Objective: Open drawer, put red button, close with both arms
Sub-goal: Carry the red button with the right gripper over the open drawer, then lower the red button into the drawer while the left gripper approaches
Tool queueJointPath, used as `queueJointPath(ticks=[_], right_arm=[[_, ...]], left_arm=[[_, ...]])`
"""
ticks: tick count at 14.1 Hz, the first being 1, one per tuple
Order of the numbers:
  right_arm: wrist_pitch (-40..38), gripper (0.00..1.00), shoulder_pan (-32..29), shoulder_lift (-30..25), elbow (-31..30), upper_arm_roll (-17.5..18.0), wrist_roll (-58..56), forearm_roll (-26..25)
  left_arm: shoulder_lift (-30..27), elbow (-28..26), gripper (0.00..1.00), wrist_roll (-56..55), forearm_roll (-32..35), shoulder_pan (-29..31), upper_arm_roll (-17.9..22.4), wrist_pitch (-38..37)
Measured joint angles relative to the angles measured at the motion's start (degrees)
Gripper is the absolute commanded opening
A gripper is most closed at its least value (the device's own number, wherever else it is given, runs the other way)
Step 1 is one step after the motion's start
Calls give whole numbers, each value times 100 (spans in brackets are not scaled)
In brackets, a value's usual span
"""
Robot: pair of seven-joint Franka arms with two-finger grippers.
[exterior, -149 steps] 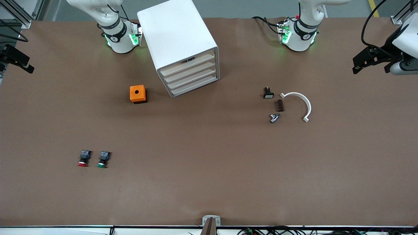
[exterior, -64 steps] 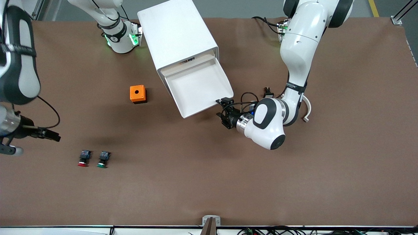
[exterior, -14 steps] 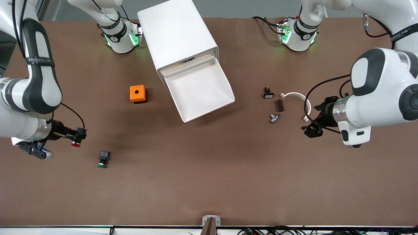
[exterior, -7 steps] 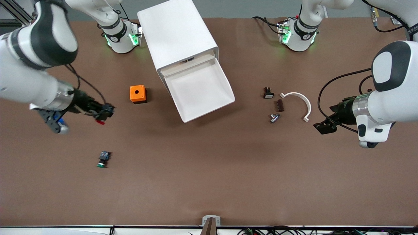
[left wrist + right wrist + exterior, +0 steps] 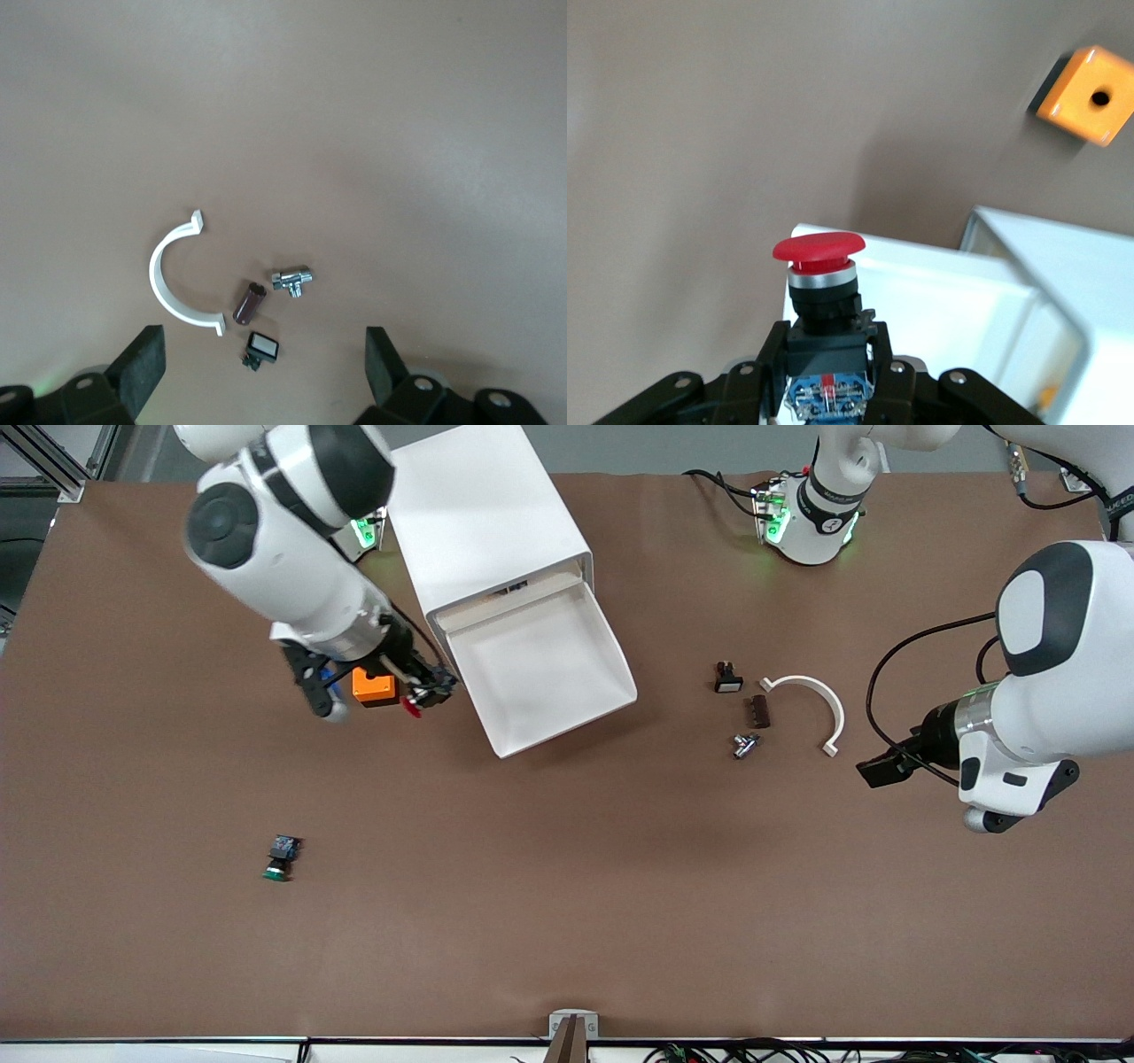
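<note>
Already open: drawer [image 5: 542, 669] pulled out of cabinet [image 5: 483, 522], tray bare. Right gripper [image 5: 423, 688] pinching button [image 5: 412, 706] by its black body, red cap forward, just short of drawer's side wall, over box [image 5: 374, 687]. Left gripper [image 5: 883, 769] spread wide, waiting over bare table near clip [image 5: 811, 707]. Still to do: drop-in, two-arm closing. No legible writing.

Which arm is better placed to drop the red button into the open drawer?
Right. The right gripper is shut on the red button beside the open drawer. The left gripper waits open, empty, near the white clip.
</note>
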Motion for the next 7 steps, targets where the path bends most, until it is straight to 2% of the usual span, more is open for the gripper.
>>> queueJointPath(ticks=[3, 7], right_arm=[[588, 0, 643, 42, -336, -3, 993, -283], [1055, 0, 1236, 257, -664, -8, 2050, -690]], left_arm=[[15, -219, 99, 325, 12, -156, -61, 530], [63, -657, 99, 335, 24, -745, -114, 1009]])
